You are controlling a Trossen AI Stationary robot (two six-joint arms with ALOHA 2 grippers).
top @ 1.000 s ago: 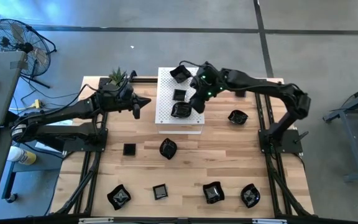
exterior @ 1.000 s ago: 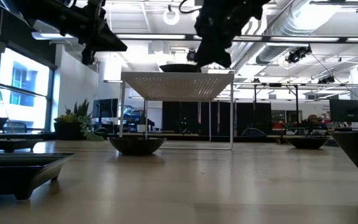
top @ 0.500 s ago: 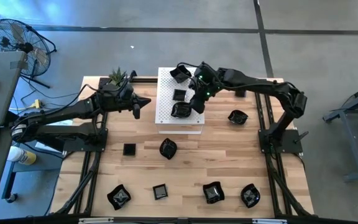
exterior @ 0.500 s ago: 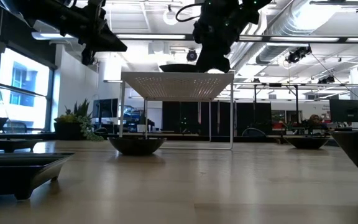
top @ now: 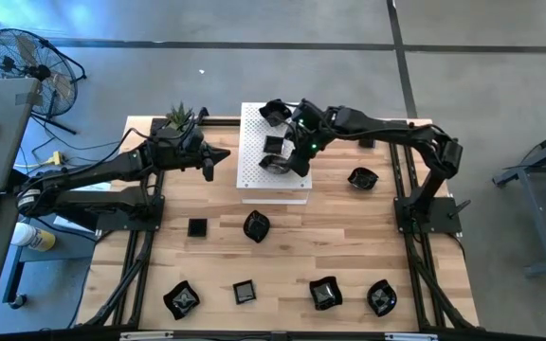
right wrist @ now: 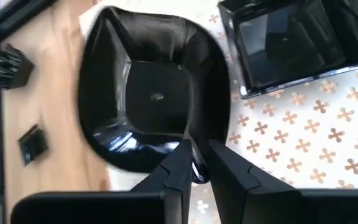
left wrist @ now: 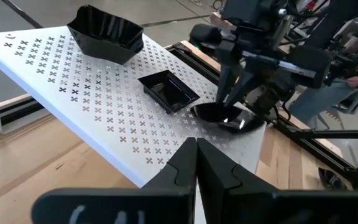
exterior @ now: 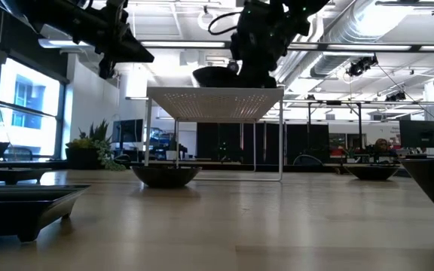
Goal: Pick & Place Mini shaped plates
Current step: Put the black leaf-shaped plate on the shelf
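Gripping is under way: the right gripper [right wrist: 194, 163] is seen with its jaws narrowed onto the near rim of a rounded black plate [right wrist: 148, 87], one finger inside the bowl and one outside. This plate [top: 275, 167] is located at the 6 o'clock end of the white perforated board [top: 250, 169], with a square plate [top: 273, 144] just beside it toward 12 o'clock and a wavy-edged plate [top: 272, 112] beyond. In the low view the rounded plate [exterior: 213, 75] appears tilted, possibly partly lifted; this cannot be confirmed. The left gripper [left wrist: 196, 163] is held shut and empty at 9 o'clock of the board. Eight plates are left on the table [top: 292, 248]. Next, a firm pinch and a level lift are judged necessary, since the glossy rim may slip.
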